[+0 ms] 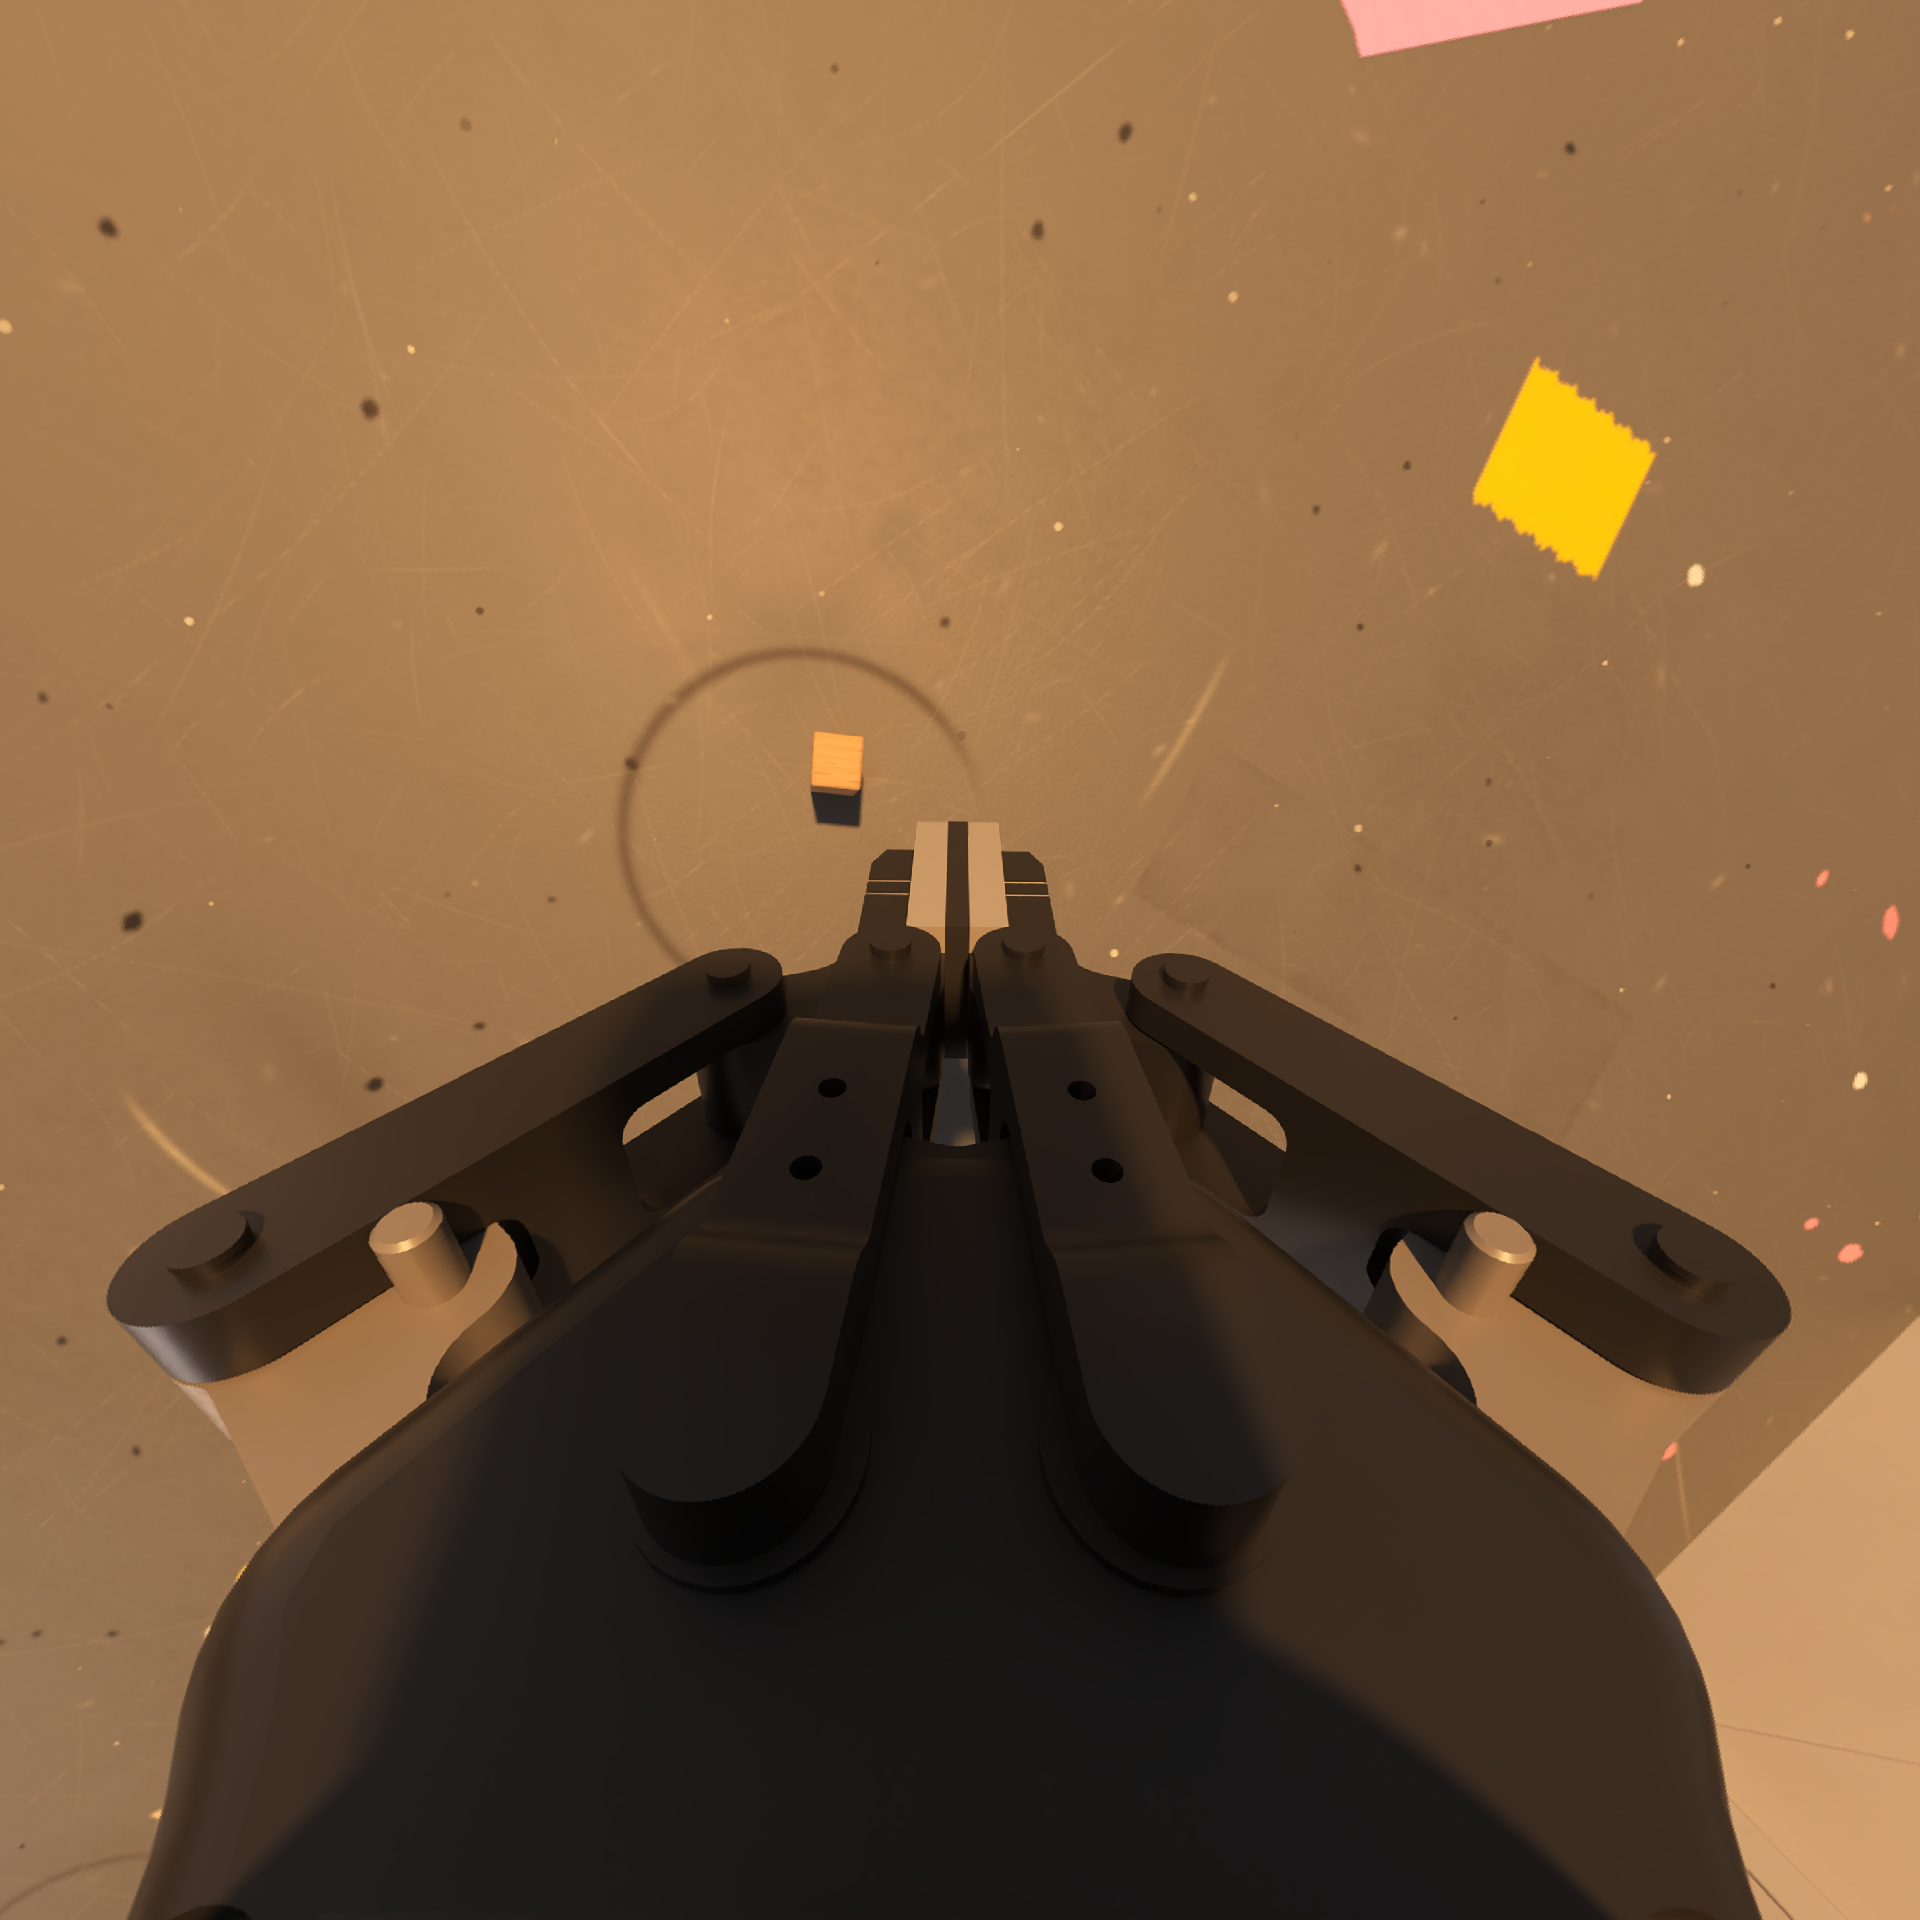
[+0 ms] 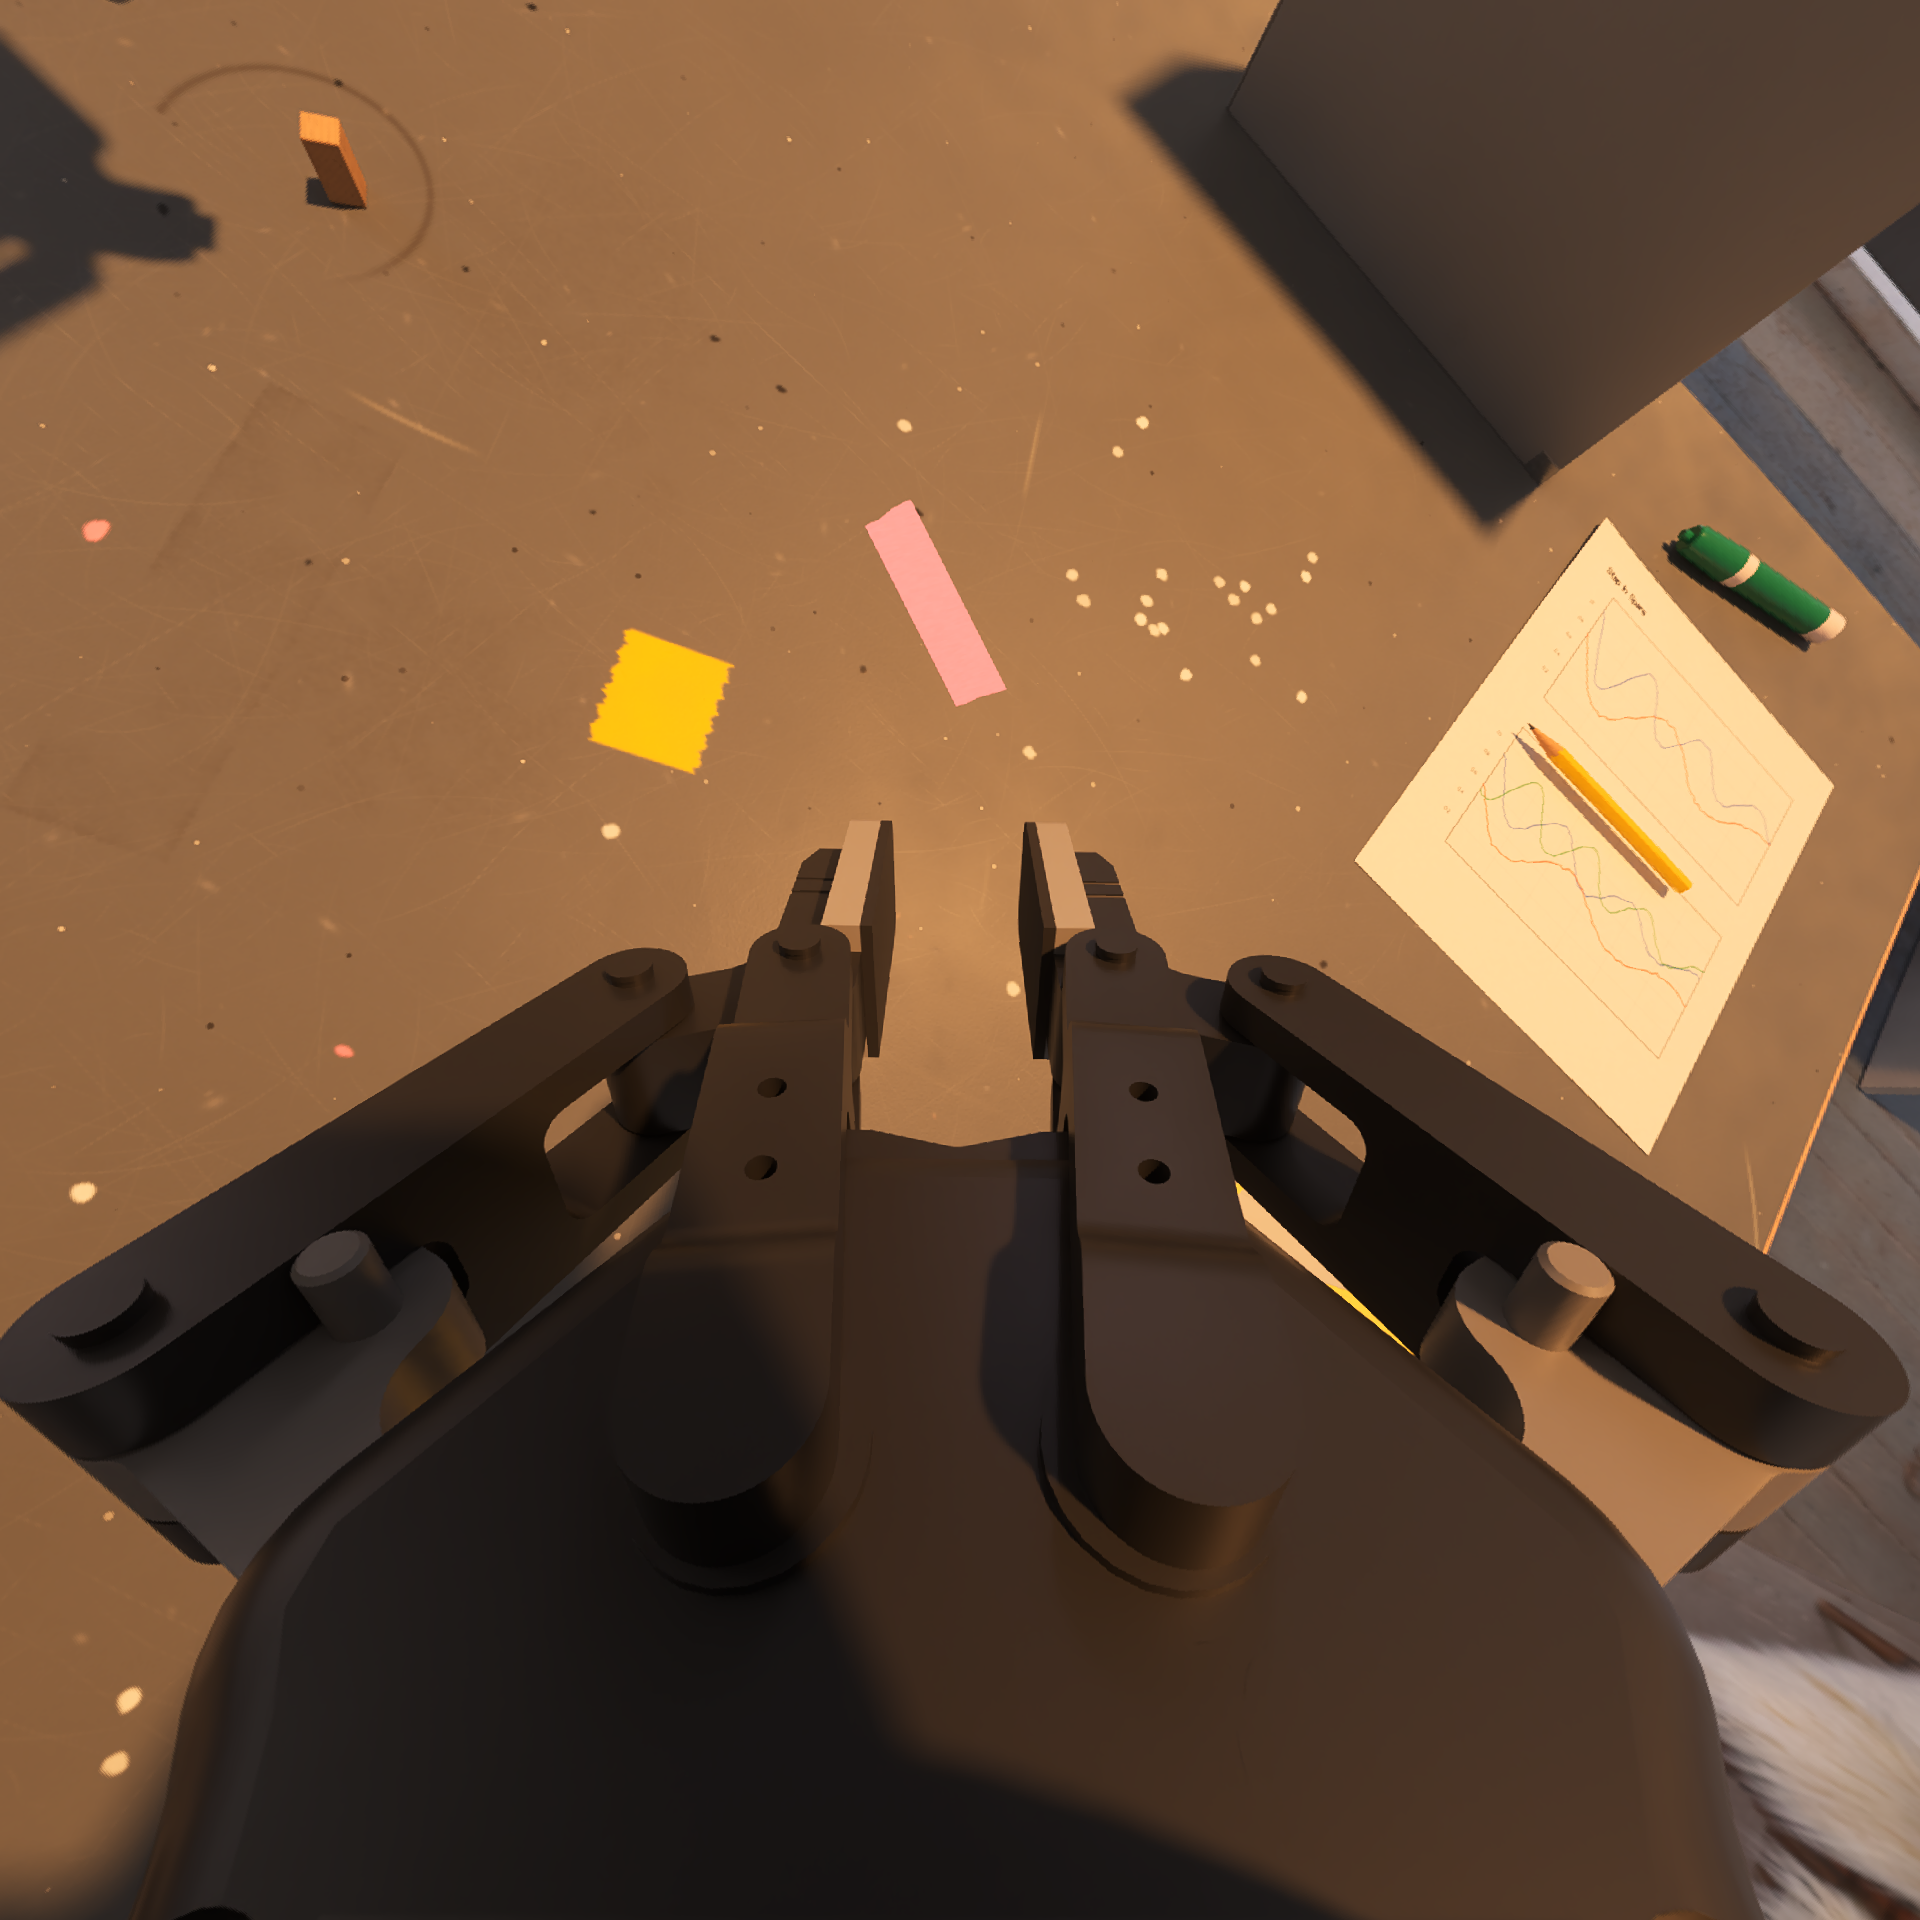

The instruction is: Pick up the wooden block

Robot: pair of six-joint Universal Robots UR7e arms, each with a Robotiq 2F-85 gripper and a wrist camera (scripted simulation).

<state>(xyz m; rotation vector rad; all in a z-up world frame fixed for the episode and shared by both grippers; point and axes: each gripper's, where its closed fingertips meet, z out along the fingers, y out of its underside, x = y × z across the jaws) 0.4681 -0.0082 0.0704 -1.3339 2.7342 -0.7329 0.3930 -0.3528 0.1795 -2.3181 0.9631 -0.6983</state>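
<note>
Left gripper (image 1: 957, 842) is clenched on nothing, high above the table (image 1: 416, 416); right gripper (image 2: 957, 831) is spread, far off. Wooden block (image 1: 836, 762) stands upright inside a ring mark (image 1: 665, 717). Risk: descending with closed fingers would topple it.

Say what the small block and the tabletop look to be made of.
Wooden block: looks like pale unfinished wood, matte orange-tan with faint grain lines on its top face. Tabletop: a smooth brown hard surface, scratched and speckled, slightly glossy; whether laminate or coated metal, I cannot tell.
</note>
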